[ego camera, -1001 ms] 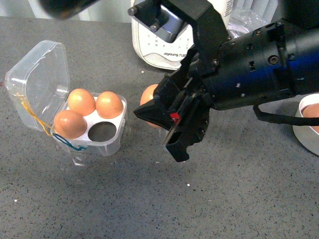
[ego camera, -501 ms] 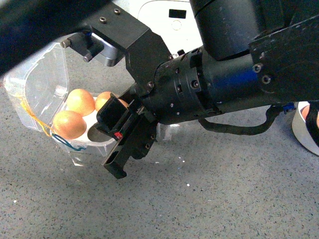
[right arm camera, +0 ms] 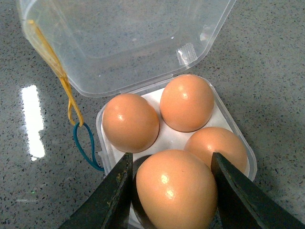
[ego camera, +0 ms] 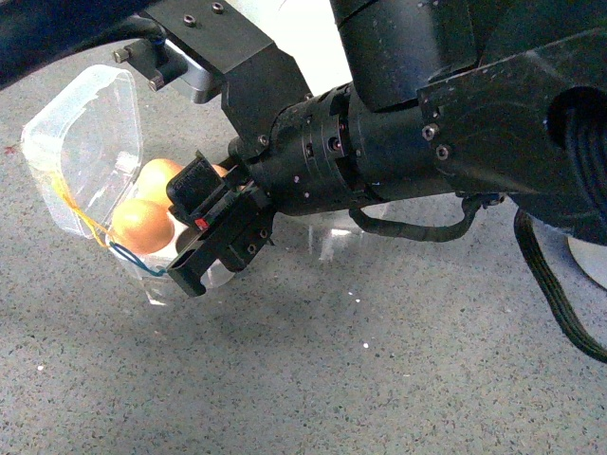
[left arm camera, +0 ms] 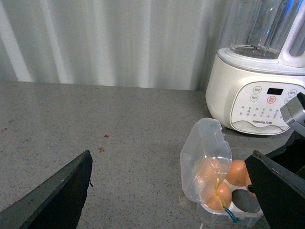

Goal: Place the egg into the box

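In the right wrist view my right gripper [right arm camera: 172, 191] is shut on the egg [right arm camera: 176, 188], orange-brown and smooth, between two dark fingers [right arm camera: 112, 200]. It hangs just over the dark empty hole [right arm camera: 135, 168] of the box [right arm camera: 106, 155], a clear case with its lid [right arm camera: 124, 43] open. Three other brown eggs [right arm camera: 130, 121] fill the other holes. In the front view the right gripper [ego camera: 204, 254] is over the box [ego camera: 81, 142] and hides the held egg. My left gripper [left arm camera: 167, 195] is open and empty, with the box [left arm camera: 207, 152] ahead of it.
A yellow string [right arm camera: 62, 78] and a teal string [right arm camera: 83, 143] hang off the box's side. A big white cooker with buttons [left arm camera: 259, 95] stands behind the box. A white bowl's rim [ego camera: 593, 261] shows at the right edge. The counter is grey speckled stone.
My right arm has carried the egg leftward from the middle of the counter to right over the box. The eggs in the box have not moved.
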Robot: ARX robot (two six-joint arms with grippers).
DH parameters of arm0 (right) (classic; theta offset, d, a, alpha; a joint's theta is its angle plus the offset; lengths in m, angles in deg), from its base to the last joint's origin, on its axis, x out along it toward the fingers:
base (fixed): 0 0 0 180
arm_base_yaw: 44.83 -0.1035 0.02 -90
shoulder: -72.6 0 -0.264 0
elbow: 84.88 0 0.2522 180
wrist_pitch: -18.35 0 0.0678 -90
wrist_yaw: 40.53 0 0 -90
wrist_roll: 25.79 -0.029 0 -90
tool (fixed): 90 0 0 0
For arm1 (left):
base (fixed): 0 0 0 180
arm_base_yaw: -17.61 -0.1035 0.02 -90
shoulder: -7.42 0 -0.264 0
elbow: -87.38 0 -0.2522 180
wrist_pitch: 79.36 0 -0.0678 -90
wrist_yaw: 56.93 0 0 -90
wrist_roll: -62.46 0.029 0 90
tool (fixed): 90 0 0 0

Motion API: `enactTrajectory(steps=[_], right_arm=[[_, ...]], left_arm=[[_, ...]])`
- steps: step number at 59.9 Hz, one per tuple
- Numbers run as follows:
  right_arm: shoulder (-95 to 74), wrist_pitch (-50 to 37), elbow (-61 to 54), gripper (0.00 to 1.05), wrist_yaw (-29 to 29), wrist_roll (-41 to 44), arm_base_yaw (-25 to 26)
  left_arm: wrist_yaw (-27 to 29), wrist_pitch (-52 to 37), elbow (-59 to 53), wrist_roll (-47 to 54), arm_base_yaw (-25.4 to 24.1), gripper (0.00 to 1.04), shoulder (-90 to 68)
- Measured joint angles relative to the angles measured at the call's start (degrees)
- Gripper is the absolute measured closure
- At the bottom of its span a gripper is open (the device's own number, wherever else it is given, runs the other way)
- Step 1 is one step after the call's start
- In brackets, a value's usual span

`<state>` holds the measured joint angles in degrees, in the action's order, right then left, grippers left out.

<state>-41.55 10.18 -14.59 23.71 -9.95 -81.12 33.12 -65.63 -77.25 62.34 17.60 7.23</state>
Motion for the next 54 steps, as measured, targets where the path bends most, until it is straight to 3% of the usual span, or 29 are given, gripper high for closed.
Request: enactTrajectory(steps=[36, 38, 47, 54], right_arm=[[-3.1, -1.8, 1.1, 0.63, 0.2, -7.3, -1.8], [-3.1, -1.8, 1.1, 0.59, 0.2, -7.2, -1.8], [-2.2, -4.3, 0.1, 0.25, 0.0, -8.5, -1.7], [0.3, -7.3, -1.5, 0.08, 0.2, -10.8, -0.8]], left_arm=[[0.0, 0.0, 0.0, 0.0, 0.0, 0.07, 0.0], [0.0, 0.0, 0.0, 0.0, 0.0, 0.07, 0.0], [0.0, 0.0, 0.0, 0.0, 0.0, 0.07, 0.0], [0.0, 0.0, 0.0, 0.0, 0.0, 0.07, 0.0]])
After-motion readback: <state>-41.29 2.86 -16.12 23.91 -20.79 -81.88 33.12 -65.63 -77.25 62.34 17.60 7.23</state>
